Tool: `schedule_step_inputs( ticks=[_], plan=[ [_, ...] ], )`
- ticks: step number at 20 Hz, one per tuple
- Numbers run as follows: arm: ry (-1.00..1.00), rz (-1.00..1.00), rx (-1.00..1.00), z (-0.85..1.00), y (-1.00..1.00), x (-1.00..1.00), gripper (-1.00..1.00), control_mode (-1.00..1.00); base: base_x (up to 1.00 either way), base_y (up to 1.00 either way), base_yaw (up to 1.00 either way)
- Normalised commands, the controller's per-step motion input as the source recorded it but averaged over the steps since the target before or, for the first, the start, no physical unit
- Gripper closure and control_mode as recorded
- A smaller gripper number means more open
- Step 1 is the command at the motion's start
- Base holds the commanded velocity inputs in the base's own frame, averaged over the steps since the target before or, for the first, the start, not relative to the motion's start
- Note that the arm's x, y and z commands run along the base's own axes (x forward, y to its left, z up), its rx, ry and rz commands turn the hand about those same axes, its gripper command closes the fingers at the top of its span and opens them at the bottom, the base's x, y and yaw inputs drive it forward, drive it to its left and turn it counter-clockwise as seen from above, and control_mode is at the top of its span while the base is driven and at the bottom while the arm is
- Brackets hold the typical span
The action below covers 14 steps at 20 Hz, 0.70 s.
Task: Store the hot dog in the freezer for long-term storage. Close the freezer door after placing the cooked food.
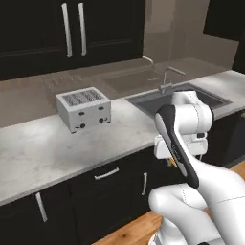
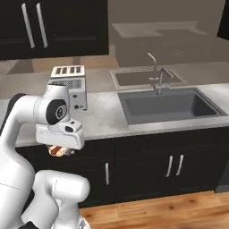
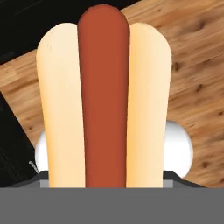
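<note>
Wooden plank flooring [image 3: 197,78] and a run of black base cabinets [image 2: 147,165] formed the background below a pale speckled stone counter [image 1: 33,153].

The two-finger pincer [image 2: 59,151] hung under the white arm's hand, in front of the cabinet fronts and below counter level. It held the small tan bun with a red sausage along its middle [image 3: 103,100]; the finger tips showed on either side of the bun in the hand view.

The hot dog appeared as two pale tan bun halves with rounded ends flanking a smooth brick-red sausage. In the hand view its long axis ran up the frame from the fingers at the bottom, the rounded far end at the top. From the right base view it [image 2: 57,151] showed as a short tan and red shape lying roughly level beneath the hand, above the floor and resting on nothing.

On the counter behind the arm stood a boxy silver four-slot toaster [image 1: 83,109]. Further along lay a dark grey recessed sink [image 2: 167,105] with a slim metal tap [image 2: 157,76] at its rear edge. Black wall cabinets with long silver bar handles [image 1: 74,29] hung above.
</note>
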Motion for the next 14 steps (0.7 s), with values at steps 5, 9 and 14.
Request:
schedule_step_inputs(
  ticks=[5,9,14],
  plan=[
    [0.0,0.0,0.0,0.0,0.0,0.0,1.0,1.0,0.03,-0.85,-0.57],
    [0.0,0.0,0.0,0.0,0.0,0.0,1.0,1.0,0.17,-0.91,-0.46],
    [0.0,0.0,0.0,0.0,0.0,0.0,1.0,1.0,0.14,-0.89,-0.41]
  ],
)
